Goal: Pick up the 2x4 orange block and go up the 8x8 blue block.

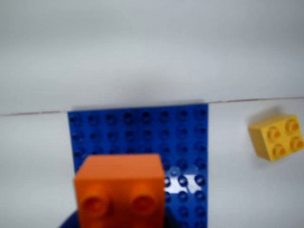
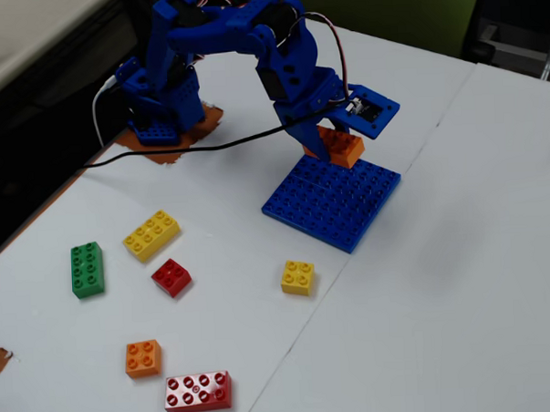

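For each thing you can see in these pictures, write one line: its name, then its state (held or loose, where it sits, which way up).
Gripper: shut on the orange brick, over the plate's far edge.
Orange brick: held; contact with the plate unclear.
Blue plate: flat on the table.
Small yellow brick: loose, studs up.
Long yellow brick: loose, studs up.
Green brick: loose, studs up.
Small red brick: loose, studs up.
Small orange brick: loose, studs up.
Long red brick: loose, studs up.

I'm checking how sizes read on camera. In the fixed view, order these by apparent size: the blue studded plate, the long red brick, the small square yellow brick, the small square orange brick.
1. Flat blue studded plastic plate.
2. Long red eight-stud brick.
3. Square yellow four-stud brick and square orange four-stud brick: these look alike, so no ranking.
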